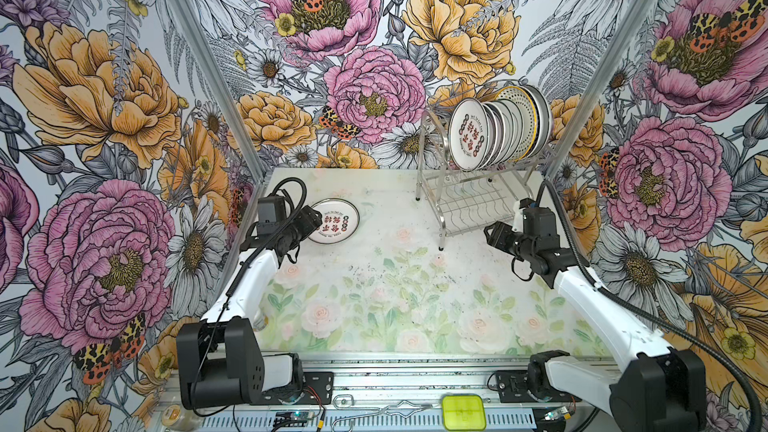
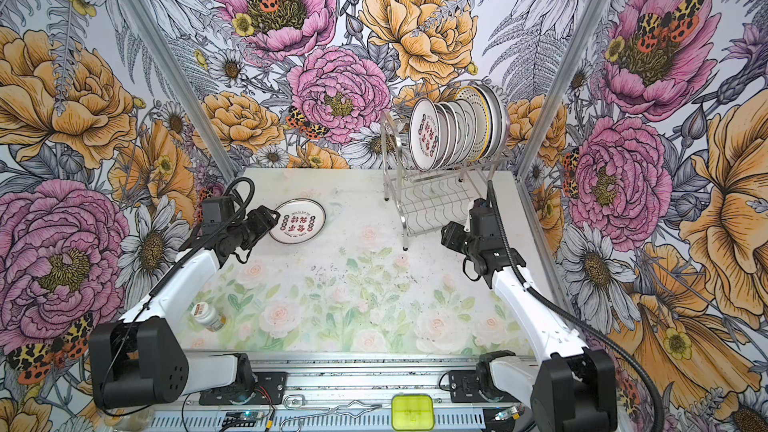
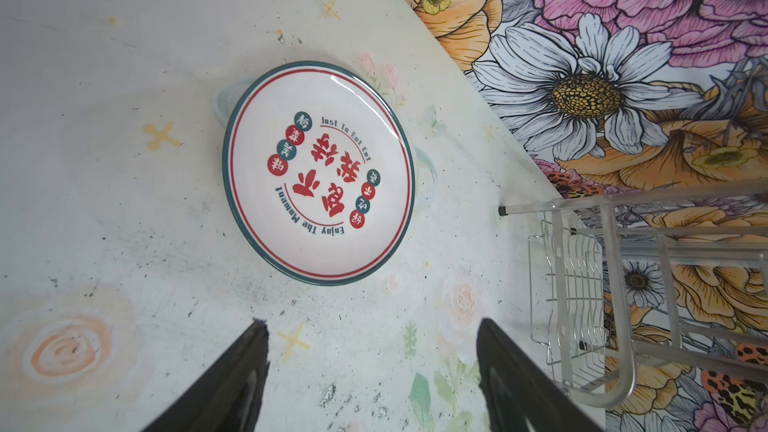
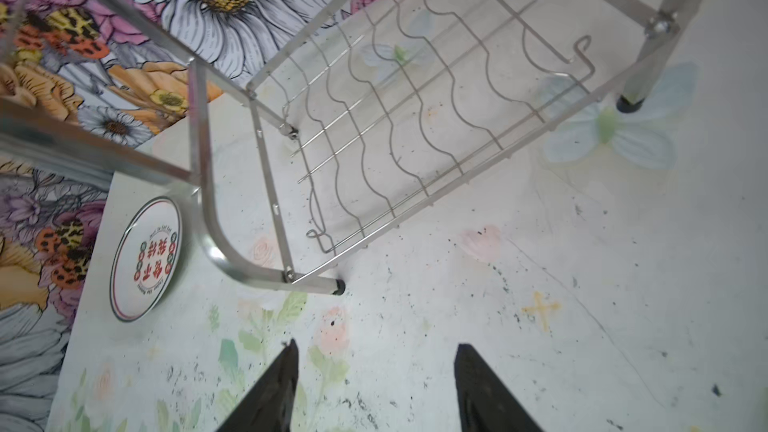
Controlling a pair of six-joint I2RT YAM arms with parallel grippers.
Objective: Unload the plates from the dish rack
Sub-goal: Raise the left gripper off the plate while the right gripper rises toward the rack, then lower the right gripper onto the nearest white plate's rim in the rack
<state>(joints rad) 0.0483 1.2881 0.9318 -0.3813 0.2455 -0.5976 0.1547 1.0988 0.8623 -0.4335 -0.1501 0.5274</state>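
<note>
One shiny steel wire dish rack [image 1: 478, 176]. One round white red-lettered plate [image 1: 332, 221] on the worktop [image 1: 374, 284]. Upright ceramic plates [image 1: 505, 126] racked: roughly eight; overlap prevents exactness.

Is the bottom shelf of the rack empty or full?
Empty. Through the shelf's bare wires you see only table; the plates stand upright on the top level.

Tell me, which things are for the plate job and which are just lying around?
For the job:
dish rack, with a row of plates standing in it
red-lettered plate, flat on the table
left tool and right tool, both open and empty

Just lying around:
small jar
yellow-green box
bent wire hook
</note>
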